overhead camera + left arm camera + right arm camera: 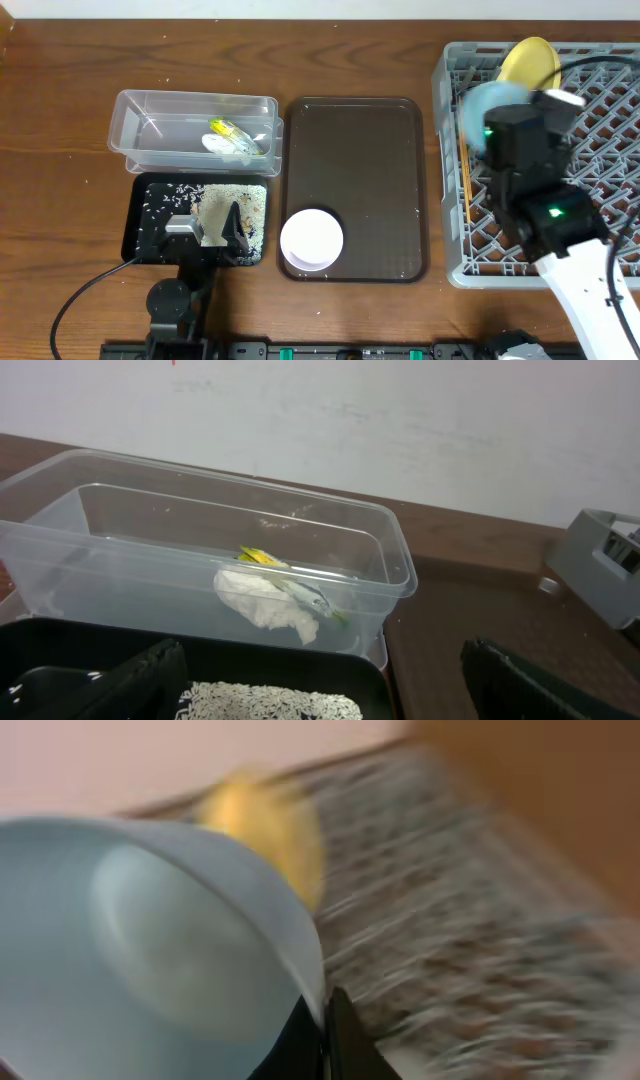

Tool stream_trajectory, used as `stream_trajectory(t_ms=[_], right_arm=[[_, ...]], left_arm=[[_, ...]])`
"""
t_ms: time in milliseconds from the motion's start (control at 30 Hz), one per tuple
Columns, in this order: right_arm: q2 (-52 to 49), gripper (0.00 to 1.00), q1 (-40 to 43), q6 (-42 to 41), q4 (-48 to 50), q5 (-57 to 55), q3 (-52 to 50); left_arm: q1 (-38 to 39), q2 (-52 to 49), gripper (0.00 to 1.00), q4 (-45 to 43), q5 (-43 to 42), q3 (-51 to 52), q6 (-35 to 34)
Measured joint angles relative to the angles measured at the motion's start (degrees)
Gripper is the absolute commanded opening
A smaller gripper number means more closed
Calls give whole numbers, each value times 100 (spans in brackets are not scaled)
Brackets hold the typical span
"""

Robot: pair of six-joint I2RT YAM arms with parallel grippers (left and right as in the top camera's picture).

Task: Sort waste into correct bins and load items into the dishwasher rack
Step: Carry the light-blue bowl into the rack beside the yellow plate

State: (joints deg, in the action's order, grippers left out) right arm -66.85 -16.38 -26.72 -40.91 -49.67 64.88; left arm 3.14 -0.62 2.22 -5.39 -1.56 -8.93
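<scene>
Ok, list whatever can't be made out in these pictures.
- Overhead: the light blue bowl is motion-smeared; the right arm covers the rack below it.
- Right wrist: the rack and yellow plate are blurred by motion.
- Left wrist: the black tray and its rice are cut off by the bottom edge.

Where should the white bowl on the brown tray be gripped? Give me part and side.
Pinch the rim of the white bowl from above, one finger inside, one outside: it sits upright, mouth up. Probably take its left edge, which faces the open left gripper.
</scene>
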Motion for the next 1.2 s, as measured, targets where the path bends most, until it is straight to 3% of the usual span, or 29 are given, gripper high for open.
stream_trajectory(t_ms=[200,533,900,1200], right_arm=[[-323,1,750,192,188,-1633,0],[-1620,1,2138,1287,745,-2087,0],[-2605,7,2328,1668,1021,-1921,-2],[-3163,1,2218,2138,1182,-2435,4]], left_arm=[[0,0,91,0,0,0,0],[0,0,91,0,-2,0,0],[0,0,90,0,0,0,0],[0,0,91,0,0,0,0]])
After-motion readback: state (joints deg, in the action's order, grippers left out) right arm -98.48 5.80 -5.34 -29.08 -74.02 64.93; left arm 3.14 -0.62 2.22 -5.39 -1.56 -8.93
